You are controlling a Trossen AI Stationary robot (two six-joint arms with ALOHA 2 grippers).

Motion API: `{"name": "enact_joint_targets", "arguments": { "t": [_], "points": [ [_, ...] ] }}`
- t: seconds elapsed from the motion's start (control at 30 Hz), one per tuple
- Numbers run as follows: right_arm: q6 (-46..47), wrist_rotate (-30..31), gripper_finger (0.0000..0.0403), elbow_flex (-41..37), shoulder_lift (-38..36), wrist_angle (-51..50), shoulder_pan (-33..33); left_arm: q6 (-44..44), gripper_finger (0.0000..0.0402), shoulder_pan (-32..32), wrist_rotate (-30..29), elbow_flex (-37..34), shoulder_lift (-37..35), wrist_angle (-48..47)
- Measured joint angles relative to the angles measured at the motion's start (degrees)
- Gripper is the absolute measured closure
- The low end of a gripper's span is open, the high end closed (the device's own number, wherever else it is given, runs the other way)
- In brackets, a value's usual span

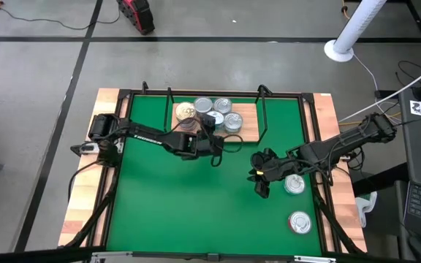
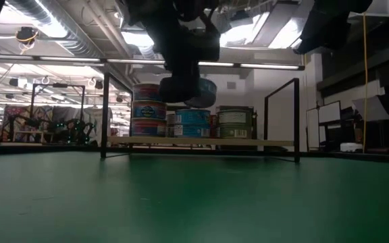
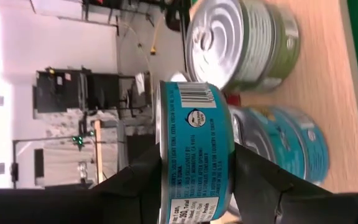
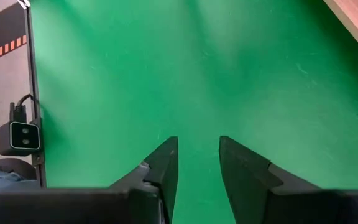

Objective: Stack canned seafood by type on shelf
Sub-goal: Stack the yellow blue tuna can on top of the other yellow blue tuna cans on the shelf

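The left gripper (image 3: pixel 194 186) pinches a teal tin (image 3: pixel 194 155) across its flat faces, so the tin sits roughly upright, lid up, just above the shelf (image 1: pixel 251 130) at twelve o'clock on the green mat (image 1: pixel 196 197). The shelf holds stacked tins (image 1: pixel 212 113), silver and pale lids up. Toward four o'clock, the right gripper (image 4: pixel 197 163) hovers part open and empty beside two loose tins (image 1: pixel 295 184).
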Motion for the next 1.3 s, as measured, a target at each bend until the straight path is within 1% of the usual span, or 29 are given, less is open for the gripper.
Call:
{"name": "enact_joint_targets", "arguments": {
  "t": [0.2,0.37,0.47,0.6,0.73,0.87,1.0,1.13,1.3],
  "points": [
    [-0.1,0.0,0.0285,0.0,0.0,0.0,0.0,-4.3,0.0246,0.3,0.2,0.0,0.0,-4.9],
    [-0.1,0.1,0.0285,0.0,0.0,0.0,0.0,-4.3,0.0239,0.3,1.0,0.0,0.0,-5.0],
    [-0.1,0.1,0.0285,0.0,0.0,0.0,0.0,-4.9,0.0232,0.6,0.9,0.0,0.0,-5.0],
    [-0.1,0.0,0.0285,0.0,0.0,0.0,0.0,-7.8,0.0216,0.7,0.9,0.0,0.0,-5.0],
    [-0.1,0.0,0.0285,0.0,0.0,0.1,0.0,-10.4,0.0195,0.7,0.9,0.0,0.1,-5.0],
    [-0.1,0.0,0.0285,0.0,0.0,0.1,0.0,-11.2,0.0172,0.7,0.9,0.0,0.1,-5.0],
    [-0.1,0.0,0.0285,0.0,0.0,0.1,0.0,-15.6,0.0152,1.1,1.0,0.0,0.1,-4.7],
    [-0.1,0.0,0.0285,0.0,0.0,0.1,0.0,-21.3,0.0145,1.9,1.0,0.0,0.1,-4.4],
    [-0.1,-0.1,0.0285,0.0,0.0,0.1,0.0,-20.7,0.0147,2.4,1.0,0.0,0.1,-4.4]
  ]
}}
